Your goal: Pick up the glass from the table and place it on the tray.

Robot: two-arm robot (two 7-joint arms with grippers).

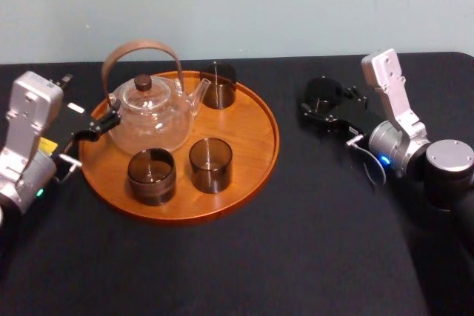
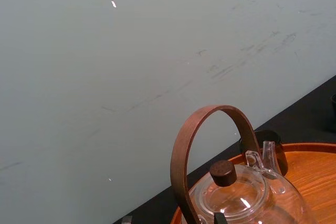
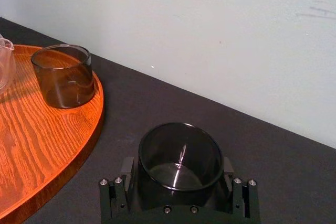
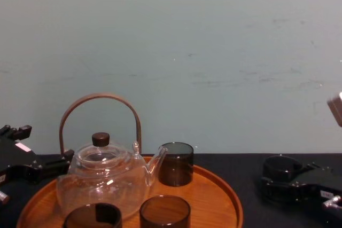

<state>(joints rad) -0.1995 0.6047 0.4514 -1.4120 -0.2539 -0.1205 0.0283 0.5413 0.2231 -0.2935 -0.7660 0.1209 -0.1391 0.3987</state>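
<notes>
Head view: right claw (image 1: pixel 326 103) around glass (image 1: pixel 323 89)

teapot (image 1: pixel 152 112), three glasses (image 1: pixel 152 175) on tray (image 1: pixel 252 135); fourth glass (image 1: pixel 324 94) right of tray

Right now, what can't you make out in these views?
Base of the glass in the right tool: hidden by the tool's body, right wrist view; the glass is on the table.
Left tool beside the teapot: touching or apart, too small in head view.
Front left glass and front right glass on the tray: cut off by chest view's bottom edge.
</notes>
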